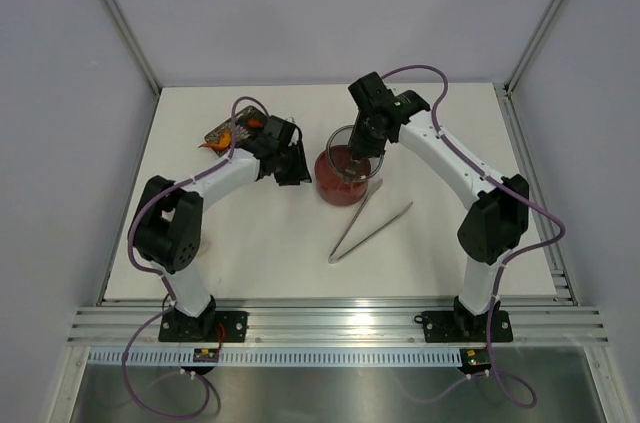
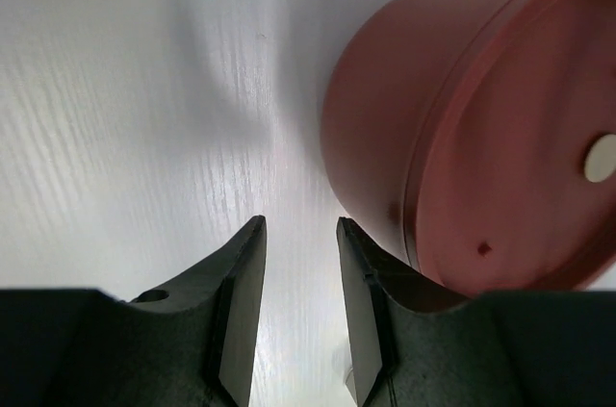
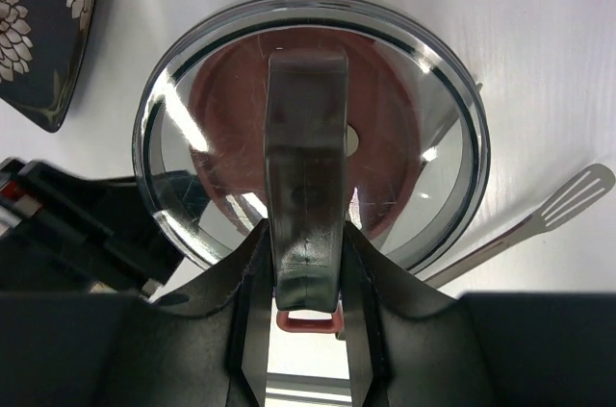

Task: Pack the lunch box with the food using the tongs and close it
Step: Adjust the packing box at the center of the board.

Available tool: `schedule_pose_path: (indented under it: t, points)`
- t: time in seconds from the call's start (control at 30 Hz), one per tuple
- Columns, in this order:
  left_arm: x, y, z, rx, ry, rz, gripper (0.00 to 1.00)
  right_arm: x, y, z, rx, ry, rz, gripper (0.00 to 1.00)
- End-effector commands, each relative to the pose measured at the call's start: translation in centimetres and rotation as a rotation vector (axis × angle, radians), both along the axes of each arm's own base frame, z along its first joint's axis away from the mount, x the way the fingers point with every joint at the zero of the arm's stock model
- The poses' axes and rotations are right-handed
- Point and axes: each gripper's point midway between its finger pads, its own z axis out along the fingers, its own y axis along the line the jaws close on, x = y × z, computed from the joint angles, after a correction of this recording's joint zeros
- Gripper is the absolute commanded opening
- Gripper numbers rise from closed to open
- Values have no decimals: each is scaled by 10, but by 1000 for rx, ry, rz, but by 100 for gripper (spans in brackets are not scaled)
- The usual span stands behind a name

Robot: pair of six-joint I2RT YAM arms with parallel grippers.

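The dark-red lunch box [image 1: 345,183] stands mid-table, and in the left wrist view its red wall [image 2: 385,118] fills the right side. My right gripper [image 1: 366,133] is shut on the dark handle [image 3: 306,138] of a clear round lid [image 3: 433,138], which it holds level just above the pot. Through the lid I see only red with one pale spot, and no food is discernible there. My left gripper [image 2: 300,234] is open and empty, its right finger close beside the pot's wall. The silver tongs [image 1: 370,223] lie on the table in front of the pot. Orange food pieces rest on the tray.
A black patterned rectangular tray [image 1: 232,129] lies at the back left behind my left arm; its corner [image 3: 48,32] shows in the right wrist view. The tongs' flat tip [image 3: 568,200] pokes out to the right of the lid. Grey walls enclose the table.
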Motion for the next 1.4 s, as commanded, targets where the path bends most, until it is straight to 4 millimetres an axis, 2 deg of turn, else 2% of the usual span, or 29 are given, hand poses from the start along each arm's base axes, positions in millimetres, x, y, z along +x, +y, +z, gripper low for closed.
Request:
schedule_pose_path:
  t: [0.0, 0.07, 0.1, 0.13, 0.2, 0.27, 0.37, 0.43, 0.47, 0.5, 0.57, 0.63, 0.77, 0.8, 0.83, 0.9, 1.07, 1.23, 1.37]
  points:
    - [20, 20, 36, -2, -114, 88, 39, 6, 2, 7, -22, 1, -39, 0]
    - [33, 37, 36, -17, -113, 147, 38, 9, 4, 5, -19, 7, -46, 0]
    - [39, 40, 35, -31, -107, 167, 38, 10, 6, 5, -13, 8, -48, 0]
    - [53, 44, 35, -36, -112, 186, 38, 11, 7, 5, -6, 7, -56, 0]
    - [66, 43, 32, -36, -104, 186, 38, 13, 9, 6, 3, 9, -60, 0]
    - [87, 34, 30, -47, -83, 167, 38, 14, 11, 3, -1, 19, -56, 0]
    - [104, 11, 30, -117, -59, 121, 39, 13, 11, 4, -5, 23, -51, 0]
    - [112, 5, 26, -134, -50, 118, 39, 11, 9, 6, -6, 18, -45, 0]
    - [118, -1, 30, -153, -59, 105, 39, 10, 7, 5, -12, 21, -48, 0]
    - [118, -5, 18, -150, -34, 98, 39, 9, 6, 4, -17, 20, -50, 0]
    - [115, -15, 9, -163, -9, 73, 38, 8, 5, 6, -19, 16, -52, 0]
    - [113, -25, 10, -183, -23, 51, 38, 6, 4, 4, -22, 26, -55, 0]
    - [94, -47, 12, -233, -21, -4, 38, 6, 7, 4, -13, 40, -66, 0]
    - [87, -47, 7, -233, -4, -8, 38, 4, 4, 3, -28, 55, -82, 0]
    - [84, -52, 14, -249, -18, -21, 38, 4, 3, -2, -44, 70, -89, 0]
    - [78, -56, 17, -271, -23, -30, 37, 3, -1, 0, -67, 82, -121, 0]
    - [55, -54, 14, -286, 1, -39, 36, 4, 6, 1, -63, 103, -155, 0]
    - [48, -37, 9, -221, -2, 6, 36, -5, 5, -12, -89, 190, -219, 0]
    - [51, -20, 13, -137, -33, 43, 36, -13, 4, -22, -100, 248, -252, 0]
